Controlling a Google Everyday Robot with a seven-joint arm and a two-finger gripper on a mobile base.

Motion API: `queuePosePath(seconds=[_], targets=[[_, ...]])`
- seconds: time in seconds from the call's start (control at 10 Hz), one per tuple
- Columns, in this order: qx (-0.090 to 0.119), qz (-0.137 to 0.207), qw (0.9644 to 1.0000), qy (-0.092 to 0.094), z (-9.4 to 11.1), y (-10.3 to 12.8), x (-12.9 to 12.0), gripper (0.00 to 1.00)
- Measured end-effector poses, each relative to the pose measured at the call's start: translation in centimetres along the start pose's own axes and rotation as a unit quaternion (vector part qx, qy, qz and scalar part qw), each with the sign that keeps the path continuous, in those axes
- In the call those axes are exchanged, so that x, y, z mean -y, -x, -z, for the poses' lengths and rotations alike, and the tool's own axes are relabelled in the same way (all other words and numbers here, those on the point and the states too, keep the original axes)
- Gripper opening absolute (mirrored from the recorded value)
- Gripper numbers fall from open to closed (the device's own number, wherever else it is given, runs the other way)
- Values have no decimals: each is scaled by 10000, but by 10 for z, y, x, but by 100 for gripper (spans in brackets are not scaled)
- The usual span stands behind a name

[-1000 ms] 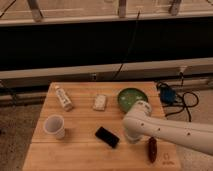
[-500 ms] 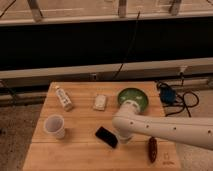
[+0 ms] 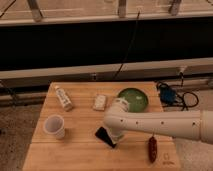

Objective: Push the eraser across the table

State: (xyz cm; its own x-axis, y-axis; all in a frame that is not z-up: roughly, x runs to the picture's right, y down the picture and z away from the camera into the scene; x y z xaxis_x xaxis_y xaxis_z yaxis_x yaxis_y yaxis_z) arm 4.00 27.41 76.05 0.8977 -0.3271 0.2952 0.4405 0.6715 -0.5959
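Note:
The eraser [image 3: 102,135], a flat black block, lies on the light wooden table [image 3: 75,155] just left of centre, toward the front. Its right part is hidden under my arm. My white arm reaches in from the right edge, and its rounded end, with the gripper [image 3: 116,134], sits over the eraser's right end. I cannot tell whether it touches the eraser.
A green bowl [image 3: 133,99] stands at the back right, a pale whitish block [image 3: 100,102] at back centre, a small bottle [image 3: 63,97] at back left. A white cup [image 3: 54,126] stands at the left. A dark red elongated thing [image 3: 152,148] lies at the front right.
My arm has swung left across the table, from beside the green bowl to over the eraser's right end. The eraser seems not to have moved.

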Motion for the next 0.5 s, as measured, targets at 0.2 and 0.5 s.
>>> queuePosePath(seconds=[0.2,0.5], targets=[[-13,112,9999,17,-1,3,4,3],[-35,244,9997,69,-8,7,9,3]])
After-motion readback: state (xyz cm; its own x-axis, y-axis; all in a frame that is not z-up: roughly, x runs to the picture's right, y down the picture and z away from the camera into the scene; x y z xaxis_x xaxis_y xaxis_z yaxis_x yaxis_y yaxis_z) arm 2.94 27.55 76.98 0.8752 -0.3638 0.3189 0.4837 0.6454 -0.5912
